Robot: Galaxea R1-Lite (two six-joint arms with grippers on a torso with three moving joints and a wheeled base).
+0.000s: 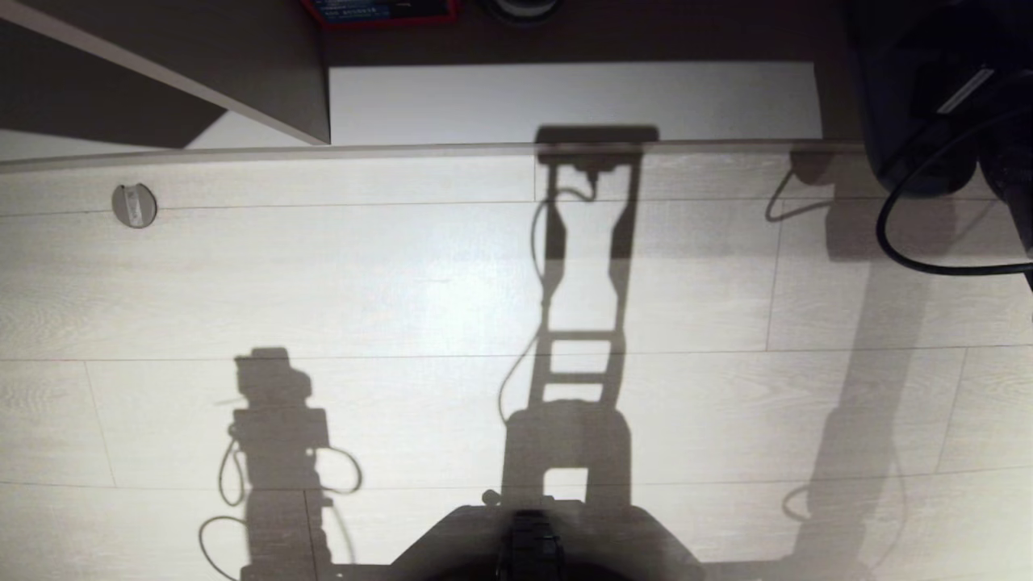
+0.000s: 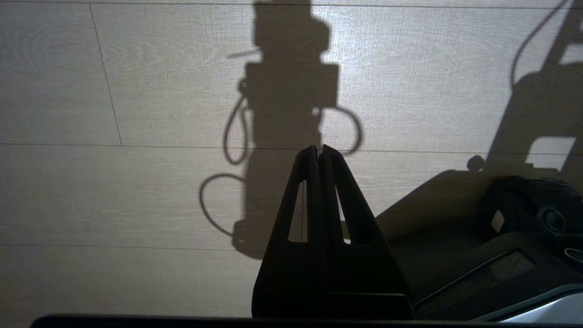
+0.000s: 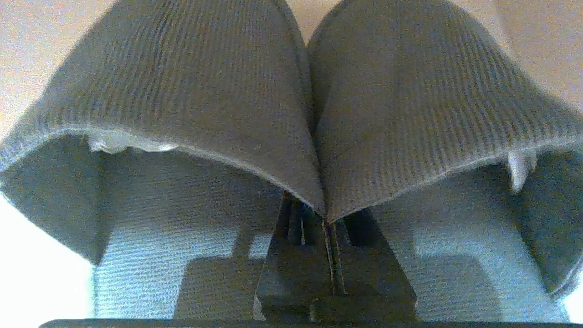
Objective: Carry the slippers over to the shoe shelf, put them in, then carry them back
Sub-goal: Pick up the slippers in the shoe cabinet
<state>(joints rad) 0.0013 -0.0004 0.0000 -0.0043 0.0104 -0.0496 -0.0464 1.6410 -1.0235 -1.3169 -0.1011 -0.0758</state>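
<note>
Right pincer point(image 3: 329, 218): clamped on the slippers point(image 3: 300, 114), its jaws pinching the two inner edges together where the pair meets, so one grip carries both at once.
Slippers: they sit side by side, toes pointing away from the wrist, openings toward it; the right wrist view shows them clearly, the head view only dimly.
Left pincer point(image 2: 317, 152): fingers together, holding nothing, poised above the floor; I judge this arm simply parked out of the way.
Right arm point(image 1: 952, 105): a dark bulk with a looping cable at the far right of the head view.
Floor point(image 1: 403, 307): pale wood-grain planks, brightly lit, striped with the robot's own long shadows.
Shoe shelf point(image 1: 242, 73): a slanted grey-beige panel shows at the far left, beside a light bottom plank point(image 1: 565, 101).
Progress: my guess is that this is a carrying stage.
</note>
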